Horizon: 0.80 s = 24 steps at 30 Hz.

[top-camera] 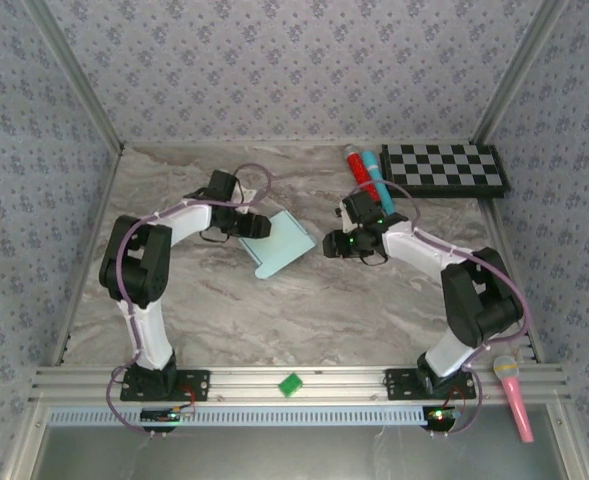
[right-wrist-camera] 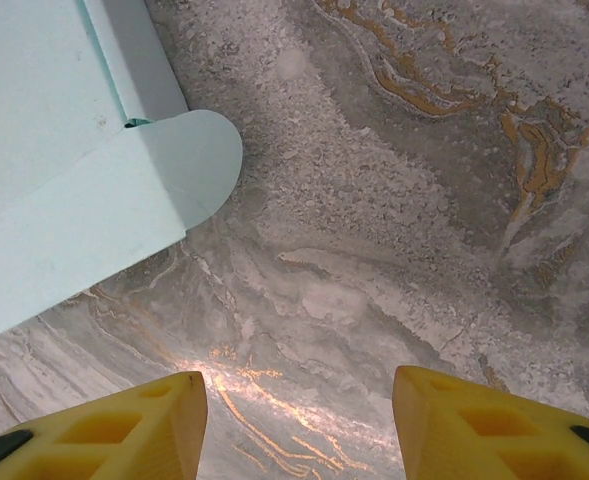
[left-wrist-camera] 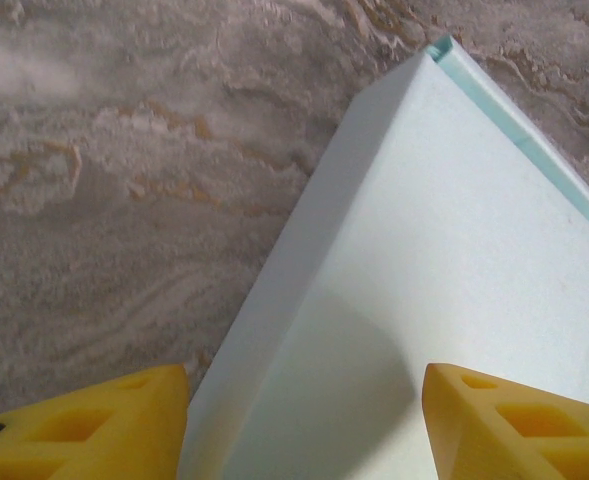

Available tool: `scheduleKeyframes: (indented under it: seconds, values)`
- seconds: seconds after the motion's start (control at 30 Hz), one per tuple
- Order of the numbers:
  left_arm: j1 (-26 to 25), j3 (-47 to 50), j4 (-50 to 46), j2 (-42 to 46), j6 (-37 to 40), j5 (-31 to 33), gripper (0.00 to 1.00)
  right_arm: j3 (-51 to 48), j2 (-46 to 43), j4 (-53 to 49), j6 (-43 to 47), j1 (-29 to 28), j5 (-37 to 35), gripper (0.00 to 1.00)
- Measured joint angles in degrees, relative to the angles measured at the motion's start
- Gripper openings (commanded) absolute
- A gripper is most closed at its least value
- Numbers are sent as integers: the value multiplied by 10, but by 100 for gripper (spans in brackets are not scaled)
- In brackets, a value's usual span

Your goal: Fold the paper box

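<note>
One marbled tabletop [top-camera: 304, 320] lies between walls [top-camera: 274, 70] papered in a small floral print. Left of centre rests the pale aqua paper box [top-camera: 282, 245]. The left gripper [top-camera: 259, 225] hangs at its left edge, fingers spread over the card. Just right of the box, the right gripper [top-camera: 332, 243] is spread above bare marble. Behind it lie a red marker [top-camera: 356, 163], a blue marker [top-camera: 377, 182] and a checkerboard [top-camera: 444, 168]. The table's near half offers open room.
</note>
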<state>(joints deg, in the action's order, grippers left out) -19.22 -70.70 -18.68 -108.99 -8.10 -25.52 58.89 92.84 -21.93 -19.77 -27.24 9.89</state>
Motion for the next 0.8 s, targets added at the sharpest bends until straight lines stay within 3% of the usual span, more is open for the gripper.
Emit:
scheduleKeyframes:
  seconds: [0.23,0.8]
  values:
    - [-7,51,9,55,-49,3,63,1,10,18,-14,-1,17,55]
    - [-94,141,70,119,-186,30,62,-49,12,128,-122,-12,96,65]
